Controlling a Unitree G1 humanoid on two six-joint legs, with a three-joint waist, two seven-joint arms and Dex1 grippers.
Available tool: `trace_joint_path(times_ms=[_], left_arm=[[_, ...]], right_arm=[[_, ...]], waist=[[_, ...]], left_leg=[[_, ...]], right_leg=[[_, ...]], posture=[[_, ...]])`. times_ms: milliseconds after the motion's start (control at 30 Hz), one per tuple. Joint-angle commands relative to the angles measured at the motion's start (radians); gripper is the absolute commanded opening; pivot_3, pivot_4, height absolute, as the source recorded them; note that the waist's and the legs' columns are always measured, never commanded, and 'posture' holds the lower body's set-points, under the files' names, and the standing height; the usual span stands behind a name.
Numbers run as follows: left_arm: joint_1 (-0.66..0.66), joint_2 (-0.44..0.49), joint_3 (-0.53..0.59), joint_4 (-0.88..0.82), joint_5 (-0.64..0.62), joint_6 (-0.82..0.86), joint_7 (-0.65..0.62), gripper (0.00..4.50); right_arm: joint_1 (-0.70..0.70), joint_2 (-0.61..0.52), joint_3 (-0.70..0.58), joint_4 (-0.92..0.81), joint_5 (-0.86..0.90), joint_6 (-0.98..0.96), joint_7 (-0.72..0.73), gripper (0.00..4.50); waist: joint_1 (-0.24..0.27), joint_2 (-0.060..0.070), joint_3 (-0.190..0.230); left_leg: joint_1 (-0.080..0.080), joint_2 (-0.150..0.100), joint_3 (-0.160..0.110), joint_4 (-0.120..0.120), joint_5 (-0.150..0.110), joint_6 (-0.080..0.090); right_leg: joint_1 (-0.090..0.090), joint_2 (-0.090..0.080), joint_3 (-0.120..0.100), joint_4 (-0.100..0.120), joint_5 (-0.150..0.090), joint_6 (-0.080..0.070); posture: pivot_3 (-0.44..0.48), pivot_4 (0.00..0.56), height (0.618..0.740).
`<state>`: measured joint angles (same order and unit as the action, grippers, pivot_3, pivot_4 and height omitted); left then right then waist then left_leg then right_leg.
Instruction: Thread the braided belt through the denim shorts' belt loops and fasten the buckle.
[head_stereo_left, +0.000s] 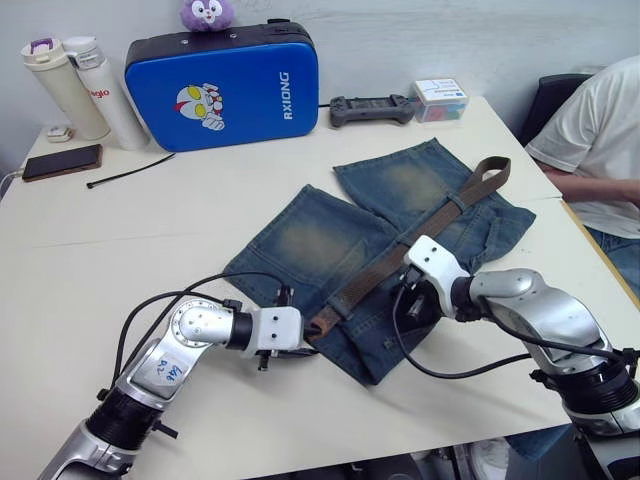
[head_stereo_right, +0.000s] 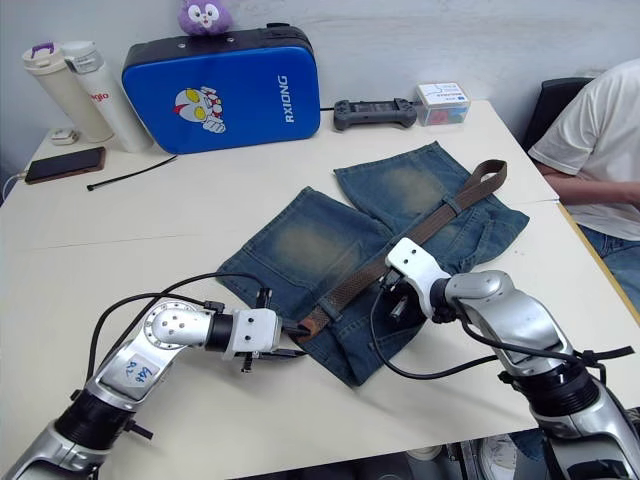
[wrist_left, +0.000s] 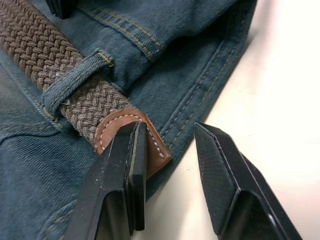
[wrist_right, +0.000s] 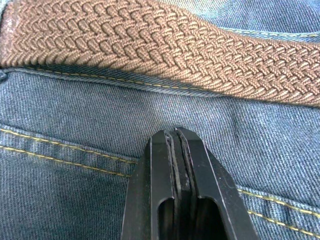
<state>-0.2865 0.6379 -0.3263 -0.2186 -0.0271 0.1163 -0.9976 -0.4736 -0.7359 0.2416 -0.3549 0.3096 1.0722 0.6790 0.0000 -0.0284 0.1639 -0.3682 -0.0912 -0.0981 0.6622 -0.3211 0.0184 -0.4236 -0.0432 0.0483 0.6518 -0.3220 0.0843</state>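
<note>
A: Your left gripper (wrist_left: 170, 145) first: jaws apart, a moderate gap, nothing between them; one finger (wrist_left: 125, 165) lies on the belt's tan leather tip (wrist_left: 112, 127), the other sits over bare table (head_stereo_left: 300, 170) just off the shorts' edge.

B: And the right gripper (wrist_right: 176, 137)?

A: Fingers pressed flat together, gripping nothing; its tip rests on the denim shorts (head_stereo_left: 330, 245) just below the waistband stitching, w/ the belt (wrist_right: 165, 45) running across beyond it, not touching.

B: Where's the belt overall?

A: The belt lies along the waistband, diagonal across the table; its tan tip pokes out of a belt loop (wrist_left: 75, 82) at the end nearest your left gripper; the far end forms a folded loop (head_stereo_left: 492, 172) past the waistband's other end, toward the person in a white shirt (head_stereo_left: 600, 130) seated at the table's right; can't make out the buckle. A second belt loop (head_stereo_left: 455, 203) crosses the strap near that far end.

B: Shorts?

A: Spread flat mid-table, legs pointing away from you, waistband toward you.

B: Anything else on the table?

A: Back edge: a blue hard case (head_stereo_left: 222, 88) w/ a purple plush toy (head_stereo_left: 207, 14) on top; two bottles (head_stereo_left: 85, 85) and a phone (head_stereo_left: 62, 161) at left; a black controller (head_stereo_left: 372, 108) and a small box (head_stereo_left: 441, 99) at right.
</note>
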Motion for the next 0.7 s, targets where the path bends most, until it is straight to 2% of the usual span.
trace_joint_path(times_ms=[33, 367, 667, 700], left_arm=[[-0.015, -0.002, 0.017, 0.012, 0.003, -0.009, 0.009, 1.78], [-0.015, 0.008, 0.001, 0.067, 0.004, 0.054, -0.005, 1.78], [-0.037, 0.024, -0.045, 0.141, 0.06, 0.072, -0.016, 1.78], [-0.041, 0.025, -0.053, 0.148, 0.063, 0.088, -0.018, 1.53]], right_arm=[[0.028, 0.011, 0.027, 0.008, -0.005, 0.031, -0.011, 0.0], [0.029, 0.017, 0.023, 0.0, -0.002, 0.04, -0.02, 0.0], [0.029, 0.025, 0.018, -0.005, -0.001, 0.049, -0.028, 0.0], [0.029, 0.025, 0.017, -0.007, -0.001, 0.05, -0.029, 0.0]], waist=[[0.0, 0.0, 0.0], [0.001, 0.0, 0.0], [0.0, 0.0, -0.001], [0.0, 0.001, -0.002]], left_leg=[[0.0, 0.0, 0.0, 0.0, 0.0, 0.0], [0.0, 0.0, 0.0, 0.0, 0.0, 0.0], [0.0, 0.0, 0.0, 0.0, 0.0, 0.0], [0.001, 0.0, 0.0, 0.0, 0.0, 0.0]], right_leg=[[0.0, 0.0, 0.0, 0.0, 0.0, 0.0], [0.0, 0.0, 0.0, 0.0, 0.0, 0.0], [0.0, 0.0, 0.0, 0.0, 0.0, 0.0], [0.0, 0.0, 0.0, 0.0, 0.0, 0.0]], posture=[[0.0, 0.15, 0.74], [0.0, 0.15, 0.74], [0.0, 0.15, 0.74], [0.0, 0.15, 0.74]])
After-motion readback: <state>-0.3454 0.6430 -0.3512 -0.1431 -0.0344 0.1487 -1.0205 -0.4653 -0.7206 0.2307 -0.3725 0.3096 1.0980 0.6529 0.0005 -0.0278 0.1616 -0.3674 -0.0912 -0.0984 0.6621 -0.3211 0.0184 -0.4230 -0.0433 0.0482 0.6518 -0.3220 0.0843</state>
